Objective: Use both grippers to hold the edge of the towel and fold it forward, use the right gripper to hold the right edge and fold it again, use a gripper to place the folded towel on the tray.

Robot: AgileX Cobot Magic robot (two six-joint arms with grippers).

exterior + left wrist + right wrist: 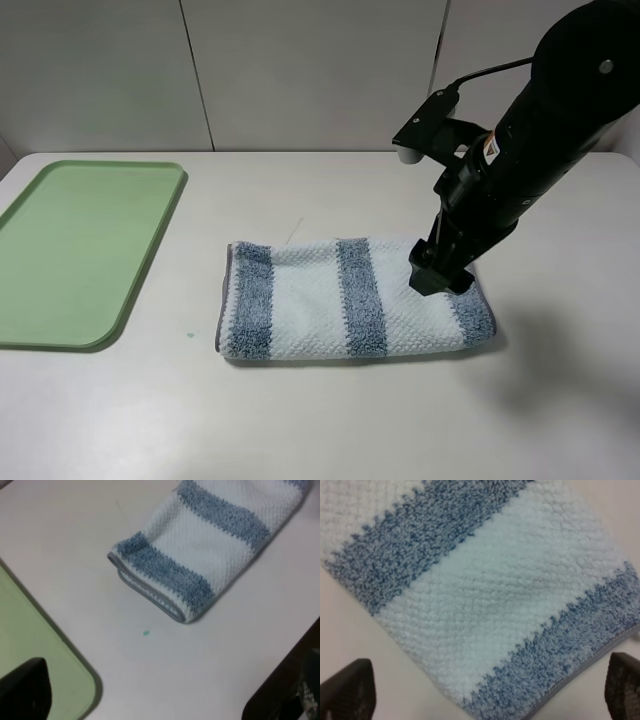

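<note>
The towel (330,300) lies folded once into a long band on the white table, its blue-grey and white stripes up. Above its right end hovers my right gripper (440,275), open. In the right wrist view that gripper (487,680) straddles the towel (485,595), with grey edge trim (600,655) near one finger (625,685). My left gripper (155,690) is open over bare table, between the tray (30,630) and the towel's left end (215,530), where the trimmed edge (145,592) shows doubled. The left arm is out of the high view. The light-green tray (80,250) sits at far left.
A small teal speck (190,334) marks the table between tray and towel. A panelled wall runs behind the table's back edge. Bare table surrounds the towel in front and to the right.
</note>
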